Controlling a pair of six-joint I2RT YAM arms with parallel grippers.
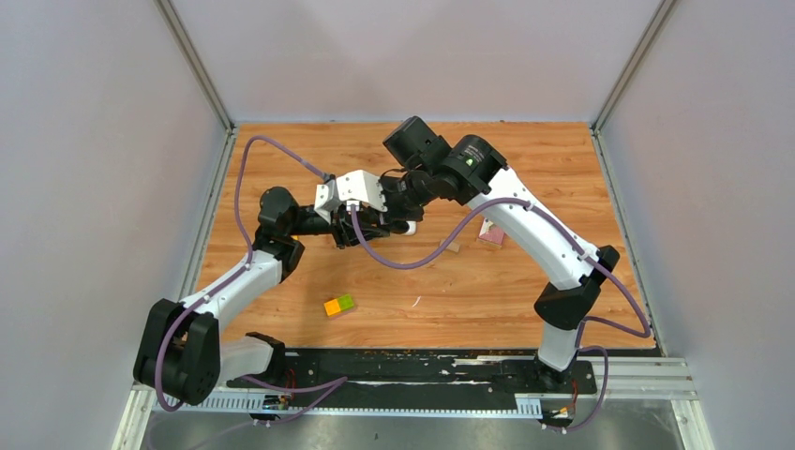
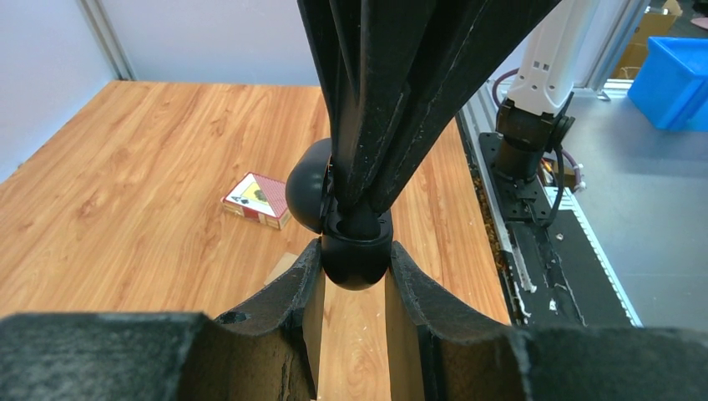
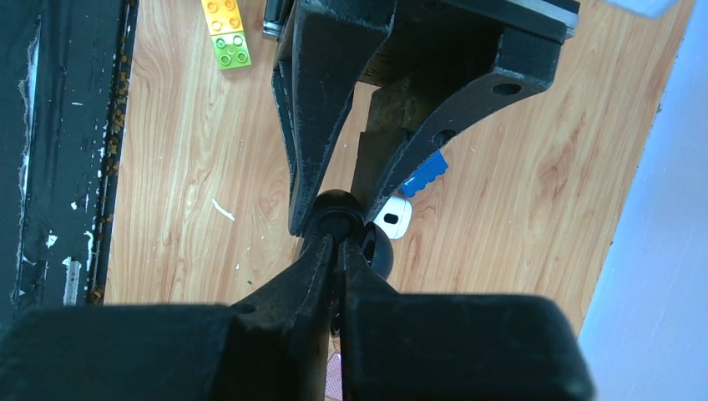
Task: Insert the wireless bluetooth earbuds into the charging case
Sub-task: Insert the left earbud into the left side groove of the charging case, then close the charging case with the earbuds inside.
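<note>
1. Table (image 1: 525,281): wooden, with loose items spread well apart. Your work is not on its surface; it is held up in the air over the middle.

2. Arms: your left arm (image 1: 239,281) and right arm (image 1: 534,225) meet tip to tip there. I judge this lets one hand steady the receiver while the other loads it.

3. Left gripper (image 2: 354,271): closed down onto the round black charging case (image 2: 356,249), one finger on each flank. This leaves the mouth facing the other hand. The lid (image 2: 307,194) hangs open to one side, out of the way.

4. Right gripper (image 3: 338,244): jaws pressed together with no gap visible. The tips point straight into the case mouth and touch it or nearly so.

5. Earbuds: none is plainly visible. If a bud sits between the right tips, it is hidden by the fingers and the case rim; I cannot tell. I judge the step to be seating a bud.

6. Table items: a card box (image 2: 256,200), a yellow-and-green block (image 3: 225,33) and a blue block (image 3: 426,174). A small white object (image 3: 392,219) lies just beside the blue block. I cannot say what it is.
</note>
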